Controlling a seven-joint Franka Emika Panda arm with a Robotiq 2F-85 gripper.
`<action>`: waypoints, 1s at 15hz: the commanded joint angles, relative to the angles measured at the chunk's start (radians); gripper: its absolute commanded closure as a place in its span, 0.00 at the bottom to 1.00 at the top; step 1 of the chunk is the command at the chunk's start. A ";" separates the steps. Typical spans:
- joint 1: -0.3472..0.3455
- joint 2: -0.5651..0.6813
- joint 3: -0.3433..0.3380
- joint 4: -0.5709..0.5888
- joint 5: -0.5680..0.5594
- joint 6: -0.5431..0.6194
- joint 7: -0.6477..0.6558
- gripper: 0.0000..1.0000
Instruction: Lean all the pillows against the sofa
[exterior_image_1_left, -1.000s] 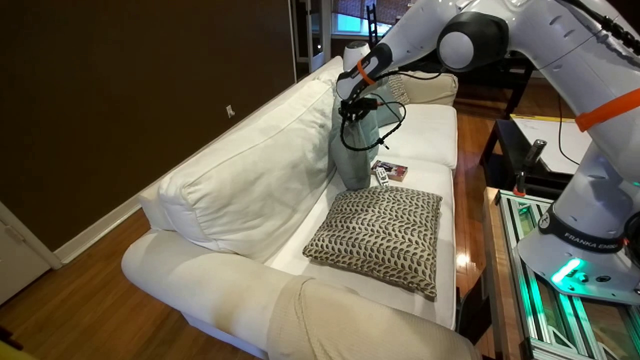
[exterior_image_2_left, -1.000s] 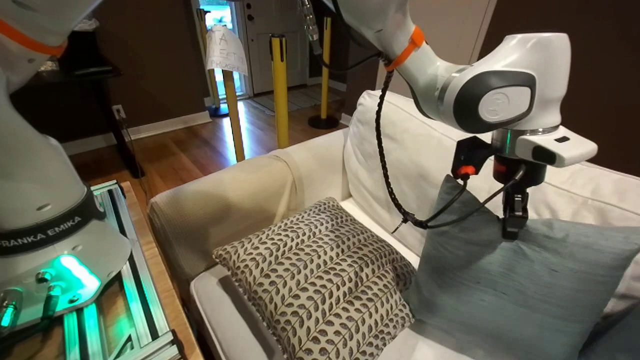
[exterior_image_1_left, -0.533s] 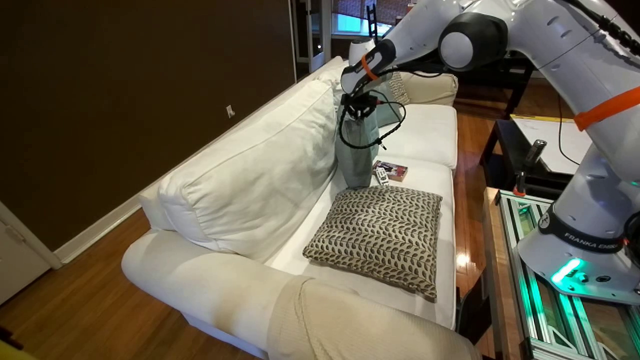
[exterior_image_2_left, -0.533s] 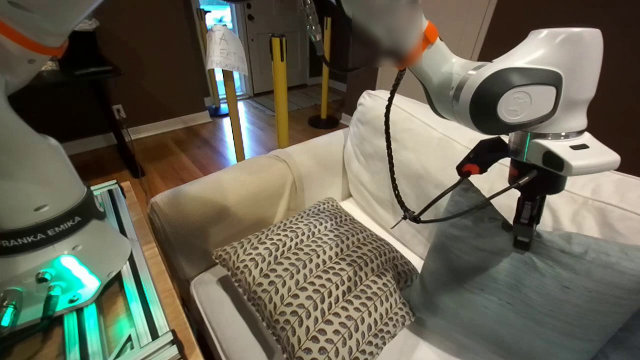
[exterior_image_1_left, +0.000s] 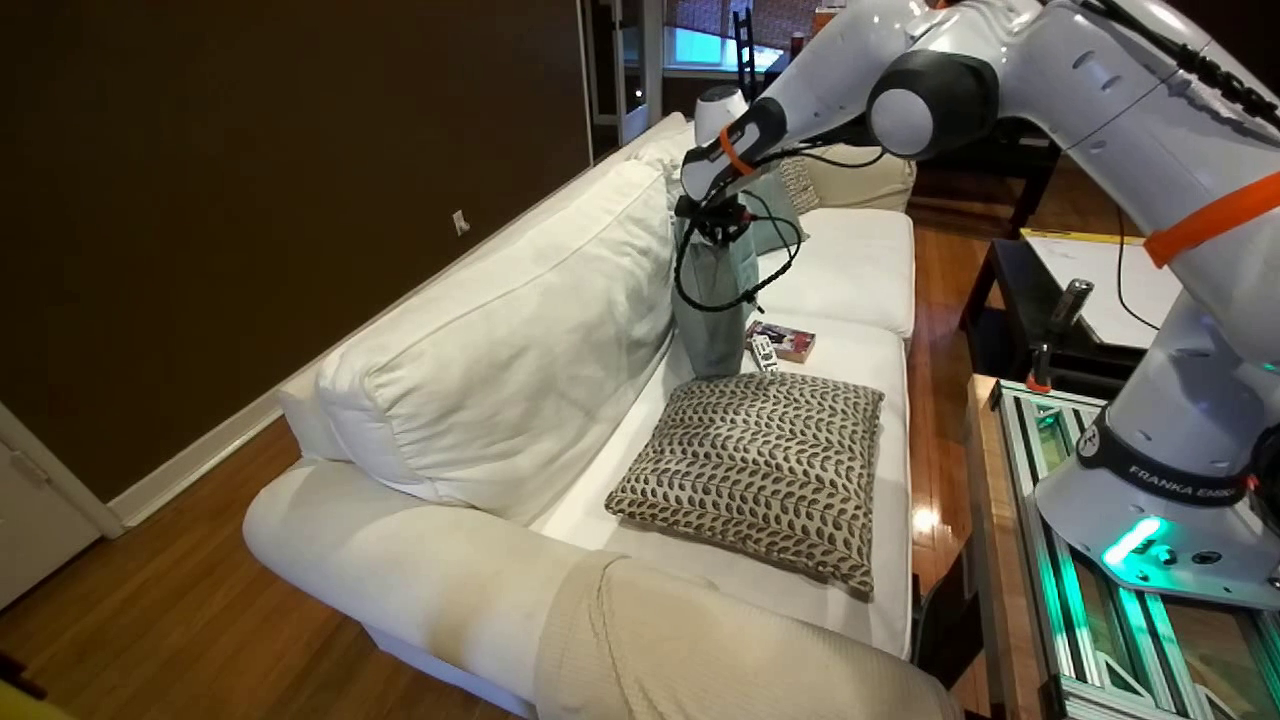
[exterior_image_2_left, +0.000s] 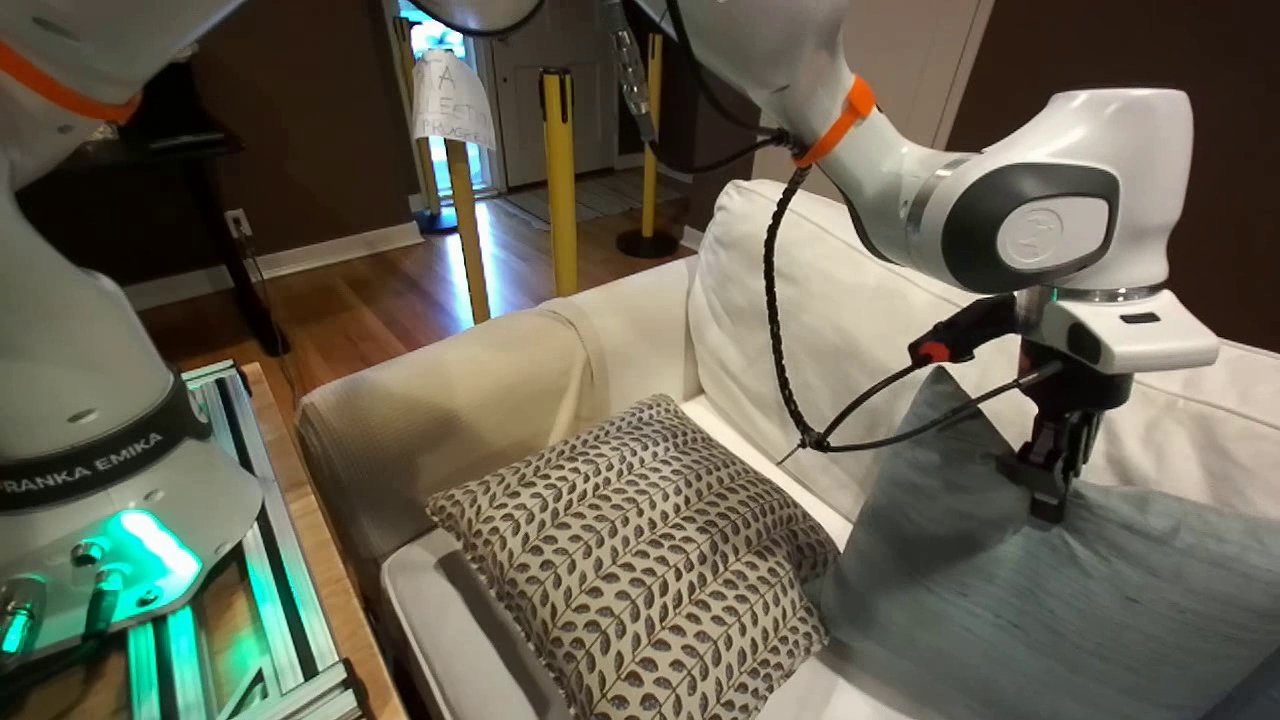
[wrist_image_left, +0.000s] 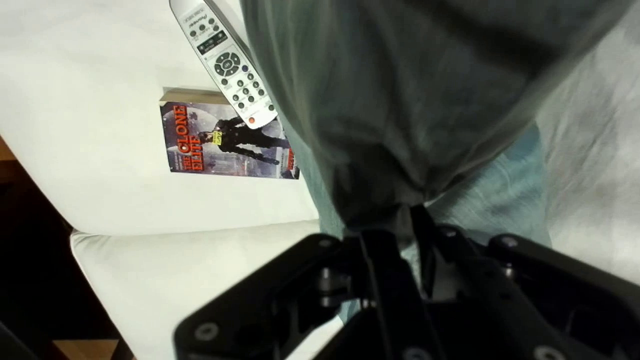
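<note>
My gripper (exterior_image_2_left: 1046, 500) is shut on the top edge of a teal-blue pillow (exterior_image_2_left: 1030, 610). In the wrist view the fingertips (wrist_image_left: 407, 225) pinch a gathered fold of its fabric. This pillow (exterior_image_1_left: 712, 320) stands upright on the seat, close to the back cushion of the white sofa (exterior_image_1_left: 510, 350). A second teal-blue pillow (exterior_image_1_left: 776, 215) stands farther along the sofa, partly hidden by the arm and cable. The black-and-cream patterned pillow (exterior_image_1_left: 760, 470) lies flat on the seat near the sofa arm; it also shows in the other exterior picture (exterior_image_2_left: 630, 560), touching the held pillow's side.
A remote (wrist_image_left: 227, 65) rests partly on a paperback book (wrist_image_left: 225, 140) on the seat beside the held pillow. Another patterned pillow (exterior_image_1_left: 797, 183) shows at the sofa's far end. A dark table (exterior_image_1_left: 1095, 285) and the robot's base stand along the sofa's front.
My gripper, shut on the teal-blue pillow throughout, has shifted slightly right and down in an exterior view, and the pillow's top edge has moved with it. The patterned pillow has hardly moved.
</note>
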 joint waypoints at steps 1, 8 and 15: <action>0.011 0.046 -0.007 0.040 -0.045 0.019 0.037 0.58; 0.017 0.015 0.024 0.023 -0.024 0.136 -0.028 0.05; -0.042 -0.154 0.186 -0.080 0.002 0.170 -0.319 0.00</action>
